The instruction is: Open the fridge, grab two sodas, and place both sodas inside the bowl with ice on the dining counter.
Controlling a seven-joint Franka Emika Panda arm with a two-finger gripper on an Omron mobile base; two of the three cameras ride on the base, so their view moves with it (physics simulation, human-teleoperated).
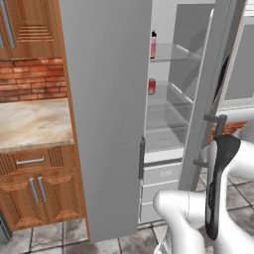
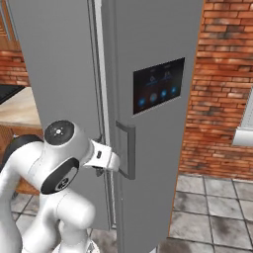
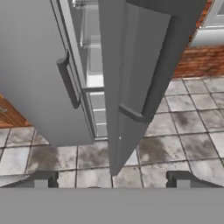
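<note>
The grey fridge point(image 1: 106, 114) has its left door closed and its right door point(image 1: 211, 94) swung out, showing glass shelves. One red soda point(image 1: 152, 87) stands on a middle shelf. A second pink-red soda point(image 1: 153, 45) with a dark top stands on the shelf above. My gripper point(image 3: 111, 180) is open, its fingertips point(image 3: 43, 179) wide apart with nothing between them, facing the open door's edge point(image 3: 117, 109) and its bar handle point(image 3: 133, 114). In the right base view my hand point(image 2: 105, 157) sits just left of that handle point(image 2: 129, 150). The bowl, the ice and the dining counter are out of view.
A marble worktop point(image 1: 32, 124) on wooden cabinets point(image 1: 37, 193) adjoins the fridge's left side. A brick wall point(image 2: 217, 84) stands right of the door with the black dispenser panel point(image 2: 158, 85). The tiled floor point(image 3: 175, 127) lies below. The left door's handle point(image 3: 69, 85) is close by.
</note>
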